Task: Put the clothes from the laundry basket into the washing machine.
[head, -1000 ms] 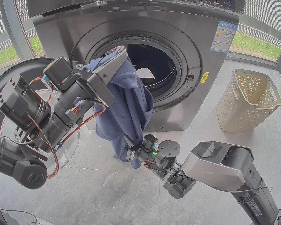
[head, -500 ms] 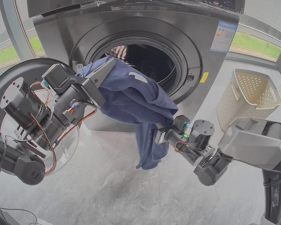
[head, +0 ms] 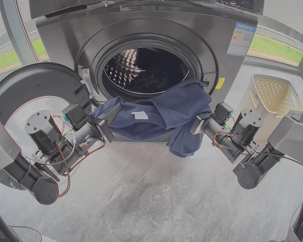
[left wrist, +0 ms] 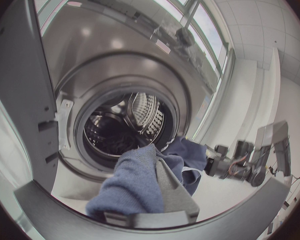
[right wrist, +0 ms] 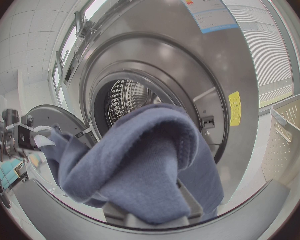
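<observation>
1. Where our left claw sits left of centre in the head view, its fingers are pressed together on one end of the blue garment. In the left wrist view the cloth bunches over one finger.
2. Our right claw, right of centre, is likewise clamped on the other end, and the right wrist view shows cloth folded over its fingers.
3. Between the claws the garment hangs as a sagging band in front of the lower rim of the washer opening. We cannot tell whether it touches that rim.
4. A loose fold dangles just beside the right claw, above the floor. A white tag shows on the cloth near the left claw.
5. The drum mouth stands open in the upper centre, above the band, with something dark lying low inside.
6. The door is swung wide at the left edge, close behind our left arm.
7. The basket stands on the floor at right, near the washer's corner and just beyond our right arm.
8. Grey floor spreads across the lower half of the frame beneath both arms.
</observation>
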